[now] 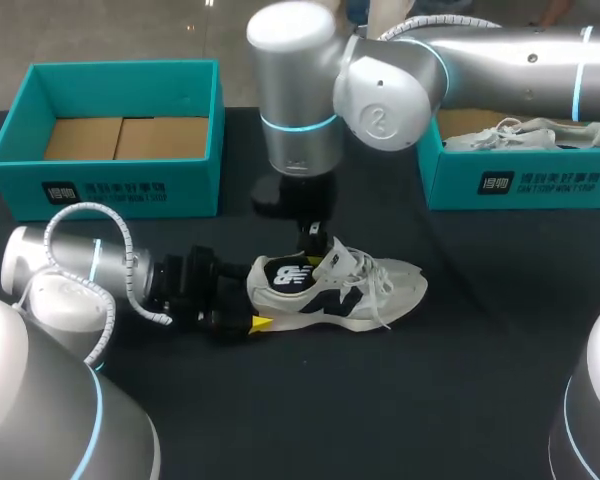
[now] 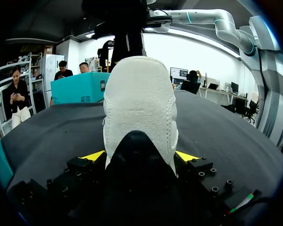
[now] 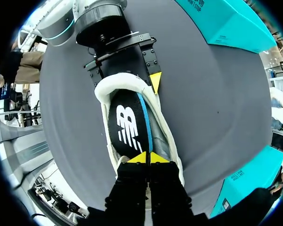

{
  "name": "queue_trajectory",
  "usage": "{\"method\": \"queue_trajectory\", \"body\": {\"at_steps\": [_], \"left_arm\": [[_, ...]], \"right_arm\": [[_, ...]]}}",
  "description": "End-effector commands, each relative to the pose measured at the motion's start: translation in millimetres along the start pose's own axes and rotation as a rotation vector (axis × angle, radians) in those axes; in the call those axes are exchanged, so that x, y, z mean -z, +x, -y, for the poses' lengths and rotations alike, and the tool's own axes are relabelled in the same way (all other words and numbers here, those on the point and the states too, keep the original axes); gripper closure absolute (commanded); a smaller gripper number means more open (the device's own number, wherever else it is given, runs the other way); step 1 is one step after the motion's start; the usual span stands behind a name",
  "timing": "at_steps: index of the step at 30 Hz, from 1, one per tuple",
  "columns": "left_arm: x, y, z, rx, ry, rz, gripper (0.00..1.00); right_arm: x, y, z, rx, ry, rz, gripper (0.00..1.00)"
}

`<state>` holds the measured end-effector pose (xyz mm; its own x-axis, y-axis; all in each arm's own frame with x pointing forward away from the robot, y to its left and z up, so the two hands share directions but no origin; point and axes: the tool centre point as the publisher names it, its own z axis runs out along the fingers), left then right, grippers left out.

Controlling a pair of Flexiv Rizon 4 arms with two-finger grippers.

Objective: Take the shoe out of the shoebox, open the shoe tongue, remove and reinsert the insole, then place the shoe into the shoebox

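Shoe (image 1: pixel 350 295) lies lengthwise across the table (image 1: pixel 480 350), heel left, toe right, near the left box (image 1: pixel 120 185) and right box (image 1: pixel 520 180). Left gripper (image 2: pixel 140 156) clamps the heel. Right gripper (image 3: pixel 148 157) hangs over the opening, tips pinched together.

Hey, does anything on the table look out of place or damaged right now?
Nothing looks damaged or spilled. The white sneaker stands upright on the table, its heel held in the left gripper. Only its laces hang loose over the side, probably from loosening it.
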<state>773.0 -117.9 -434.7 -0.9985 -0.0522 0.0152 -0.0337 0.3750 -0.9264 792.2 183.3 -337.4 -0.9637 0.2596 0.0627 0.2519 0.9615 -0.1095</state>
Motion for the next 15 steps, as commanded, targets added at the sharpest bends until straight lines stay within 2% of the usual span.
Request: {"method": "queue_trajectory", "body": {"at_steps": [1, 8, 15], "left_arm": [[-4, -0.4, -5, 0.000, -0.003, 0.001, 1.00], [-4, -0.4, -5, 0.000, -0.003, 0.001, 1.00], [-4, -0.4, -5, 0.000, -0.003, 0.001, 1.00]], "right_arm": [[9, 0.8, 14.0, -0.014, -0.014, 0.016, 1.00], [17, 2.7, 17.8, -0.027, -0.022, 0.034, 1.00], [17, -2.4, 2.8, 0.008, -0.048, 0.038, 1.00]]}}
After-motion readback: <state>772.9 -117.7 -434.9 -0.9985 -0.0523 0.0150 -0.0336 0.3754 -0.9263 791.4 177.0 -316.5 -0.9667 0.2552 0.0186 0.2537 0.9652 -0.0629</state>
